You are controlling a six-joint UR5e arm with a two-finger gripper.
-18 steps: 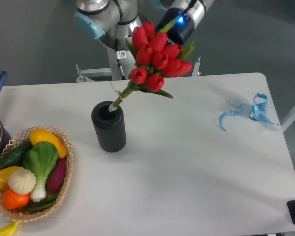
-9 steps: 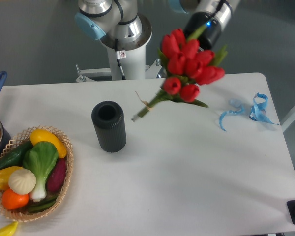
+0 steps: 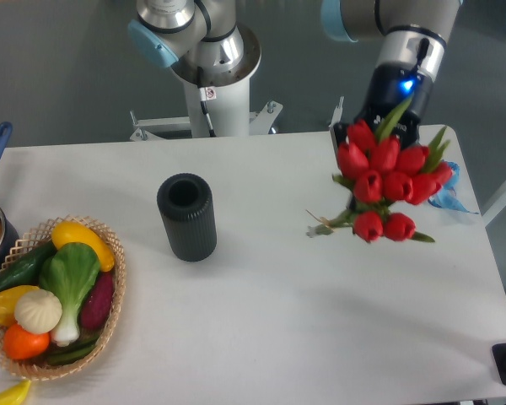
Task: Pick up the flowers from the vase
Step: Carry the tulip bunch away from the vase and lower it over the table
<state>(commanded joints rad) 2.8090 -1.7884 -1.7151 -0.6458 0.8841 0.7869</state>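
The flowers point(image 3: 386, 186) were held in the air well to the right of the vase point(image 3: 186, 216), fully clear of its mouth, with the stem ends pointing back toward the vase. The gripper point(image 3: 386, 126) was hidden behind the blooms; it was judged to be pinching the bunch, though its jaws could not be seen. The vase was left upright. The lift-out step was judged complete. For the next move, a firm hold was required.
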